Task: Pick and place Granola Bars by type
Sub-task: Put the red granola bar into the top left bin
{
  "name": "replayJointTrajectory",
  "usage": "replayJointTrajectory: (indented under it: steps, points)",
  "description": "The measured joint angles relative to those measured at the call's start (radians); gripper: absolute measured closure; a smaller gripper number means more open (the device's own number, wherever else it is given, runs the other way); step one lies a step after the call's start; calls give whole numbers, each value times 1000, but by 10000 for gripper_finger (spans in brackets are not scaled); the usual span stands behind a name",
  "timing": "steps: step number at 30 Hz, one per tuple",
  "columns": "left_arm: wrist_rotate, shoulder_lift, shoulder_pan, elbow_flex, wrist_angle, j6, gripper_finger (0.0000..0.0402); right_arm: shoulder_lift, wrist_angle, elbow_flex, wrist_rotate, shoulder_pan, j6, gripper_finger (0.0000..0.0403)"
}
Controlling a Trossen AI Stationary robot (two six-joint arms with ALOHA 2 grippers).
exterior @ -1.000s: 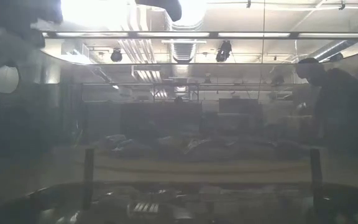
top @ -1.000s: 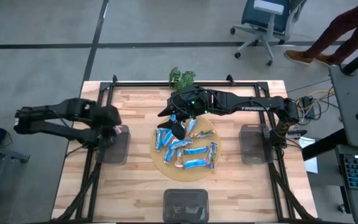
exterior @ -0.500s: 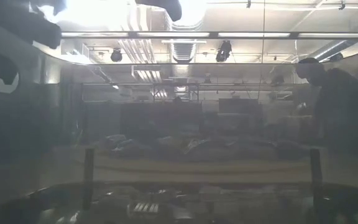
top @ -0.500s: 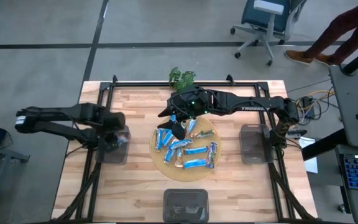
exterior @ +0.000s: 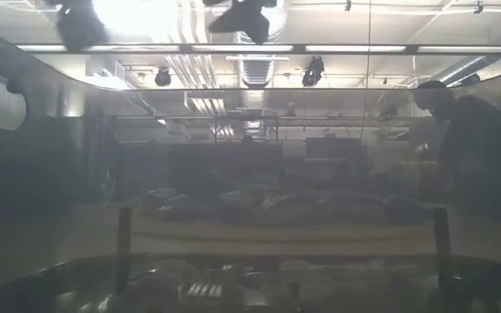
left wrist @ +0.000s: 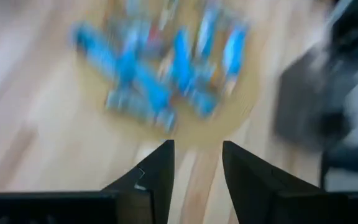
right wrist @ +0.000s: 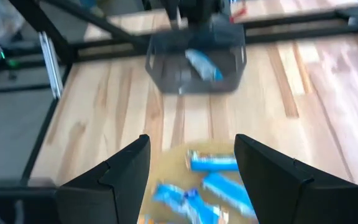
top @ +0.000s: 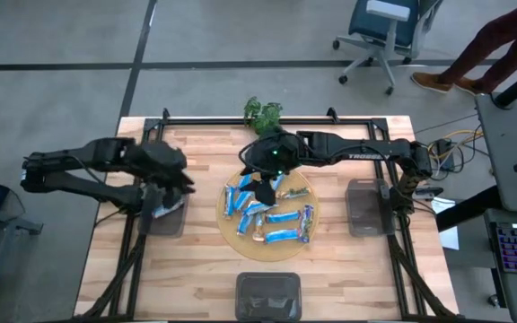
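Above the table, both hands (top: 263,186) (top: 179,184) hang open.

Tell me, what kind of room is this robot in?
Probably a robot lab or workshop. The wooden table sits on a bare concrete floor, an office chair stands nearby, and pipes and strip lights hang from an open ceiling.

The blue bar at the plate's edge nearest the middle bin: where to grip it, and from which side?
Grip the blue bar across its narrow width at mid-length, coming straight down. It lies flat on the plate, long sides seemingly free, while another bar crowds one end. The open right gripper hovers nearest.
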Motion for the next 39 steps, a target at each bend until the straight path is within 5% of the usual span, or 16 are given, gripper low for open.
replayJointTrajectory:
  steps: [7, 17, 27, 39]
  points:
    - [-3, -33, -2, 24, 303, 63, 288, -23, -144, 0, 5, 0, -30, 181]
    - [-34, -41, -2, 13, 318, 98, 368, -117, -192, -49, 30, 0, -56, 238]
    - [-17, -4, -2, 7, 318, 98, 378, -299, -87, -334, 28, 17, 68, 278]
    - [-19, 90, -2, 16, 317, 96, 279, -393, -6, -463, 23, 28, 151, 216]
